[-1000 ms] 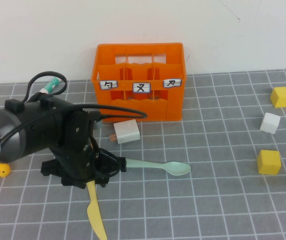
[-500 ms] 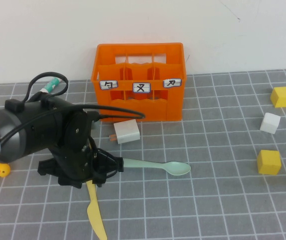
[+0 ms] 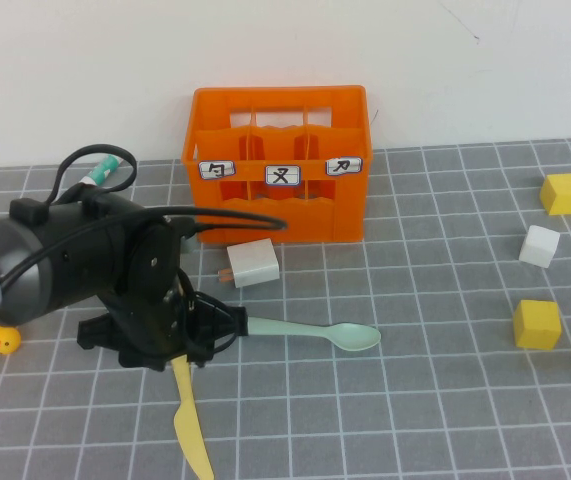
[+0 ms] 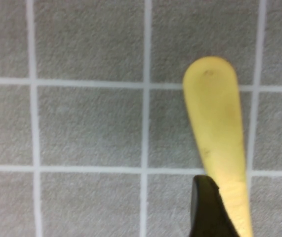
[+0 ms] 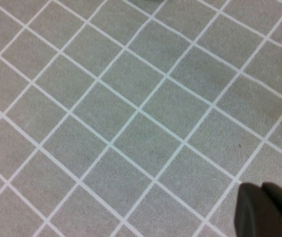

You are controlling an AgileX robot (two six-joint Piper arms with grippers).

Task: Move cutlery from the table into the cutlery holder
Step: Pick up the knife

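The pale yellow knife [image 3: 191,425] lies on the grey gridded table [image 3: 415,400] at the near left, its far end under my left arm. My left gripper [image 3: 178,348] points straight down over that end. In the left wrist view the gripper [image 4: 249,212] is open and straddles the knife [image 4: 217,128]: one finger [image 4: 207,210] overlaps its edge, the other stands apart with bare table between. The mint-green spoon [image 3: 315,331] lies just right of the arm. The orange cutlery holder [image 3: 280,165] stands at the back. My right gripper [image 5: 269,212] is shut over bare table.
A white block [image 3: 254,262] with a small salmon cube against it lies in front of the crate. Two yellow cubes [image 3: 537,323] and a white cube [image 3: 539,245] sit at the right. A green-capped glue stick [image 3: 104,169] and a yellow duck [image 3: 1,342] are at the left.
My left arm has edged slightly left and away from the near edge. The knife and spoon have not moved, and the jaws stand as wide as before.
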